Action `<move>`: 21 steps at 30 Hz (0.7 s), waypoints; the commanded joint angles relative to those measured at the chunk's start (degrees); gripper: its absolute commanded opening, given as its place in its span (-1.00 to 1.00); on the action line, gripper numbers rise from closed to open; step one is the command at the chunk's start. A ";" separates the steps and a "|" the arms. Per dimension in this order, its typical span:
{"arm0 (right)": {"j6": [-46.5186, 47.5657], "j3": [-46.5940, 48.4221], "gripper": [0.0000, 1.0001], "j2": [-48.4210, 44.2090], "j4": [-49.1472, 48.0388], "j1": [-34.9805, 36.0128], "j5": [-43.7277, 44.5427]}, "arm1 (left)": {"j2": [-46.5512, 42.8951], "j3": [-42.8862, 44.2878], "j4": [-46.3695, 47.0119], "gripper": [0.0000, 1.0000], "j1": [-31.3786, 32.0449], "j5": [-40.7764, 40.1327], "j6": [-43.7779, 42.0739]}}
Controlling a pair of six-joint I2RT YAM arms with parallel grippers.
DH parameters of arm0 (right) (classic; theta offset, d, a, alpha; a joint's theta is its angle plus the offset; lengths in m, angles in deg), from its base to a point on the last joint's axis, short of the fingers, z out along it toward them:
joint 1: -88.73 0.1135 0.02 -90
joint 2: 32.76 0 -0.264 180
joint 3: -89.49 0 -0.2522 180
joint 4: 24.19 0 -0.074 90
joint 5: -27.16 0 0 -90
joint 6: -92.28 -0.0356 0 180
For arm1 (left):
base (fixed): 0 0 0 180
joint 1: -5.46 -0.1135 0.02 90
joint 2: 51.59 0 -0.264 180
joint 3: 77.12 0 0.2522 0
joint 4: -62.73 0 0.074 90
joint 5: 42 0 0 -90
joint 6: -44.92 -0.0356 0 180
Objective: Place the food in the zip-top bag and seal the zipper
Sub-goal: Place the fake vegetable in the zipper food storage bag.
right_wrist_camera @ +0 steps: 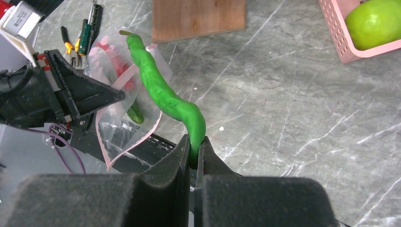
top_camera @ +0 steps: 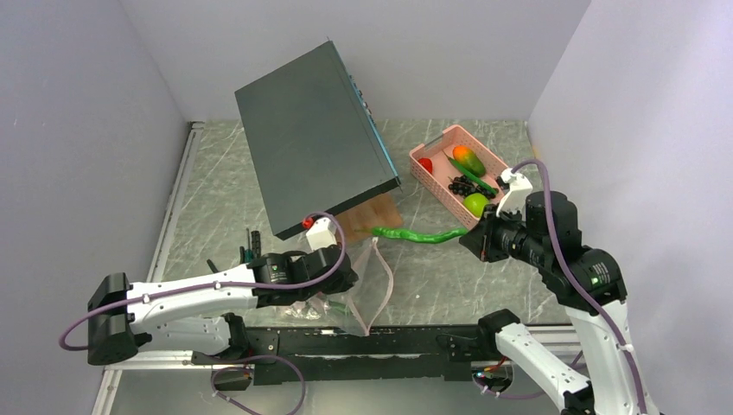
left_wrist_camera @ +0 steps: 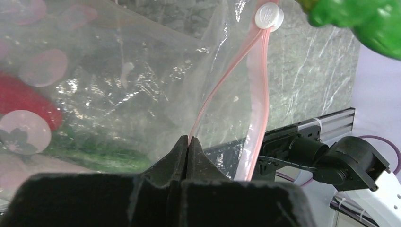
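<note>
Zip-top bag [top_camera: 370, 294] lies on the marble counter [top_camera: 484, 285] in front of the left arm, with its mouth standing open. The left gripper [left_wrist_camera: 187, 144] is closed and pinches one lip of the bag at the pink zipper [left_wrist_camera: 222, 80]. The other lip of the zipper hangs free beside it. Both lips meet at a white slider [left_wrist_camera: 268, 15] at the far end of the mouth. Inside the bag, the left wrist view shows a red piece [left_wrist_camera: 28, 101] and a dark green piece [left_wrist_camera: 94, 158] lying at the bottom.

The right gripper [right_wrist_camera: 195, 151] is closed on one end of a long green pod [right_wrist_camera: 165, 94] and holds it in the air above the counter. The pod reaches toward the bag, and its free tip is beside the open mouth, near the slider, but not inside.

A pink basket [top_camera: 421, 177] stands at the back right of the counter, well apart from the bag. In it are a mango [top_camera: 468, 159], black grapes [top_camera: 462, 184], a lime-green fruit [top_camera: 475, 204] and a small red fruit [top_camera: 425, 164]. A wooden board [top_camera: 376, 216] lies between the bag and the basket, and a dark panel [top_camera: 311, 134] leans above it. Some hand tools [right_wrist_camera: 82, 38] lie just beside the bag, on the side of the left arm.
</note>
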 commanded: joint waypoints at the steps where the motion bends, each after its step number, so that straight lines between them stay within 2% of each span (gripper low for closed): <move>1: 0.01 3.74 -1.00 -1.55 3.33 1.49 0.71 | -1.69 -0.71 -2.56 -1.00 -7.22 -7.42 3.10; 11: -2.28 6.37 -1.00 -3.79 12.37 4.00 4.46 | 0.02 3.43 -1.50 -1.00 -7.79 -6.75 -0.56; 21: -2.28 2.77 -1.00 -1.83 11.01 4.14 2.36 | -1.07 4.64 7.66 -1.00 -7.71 1.18 -6.19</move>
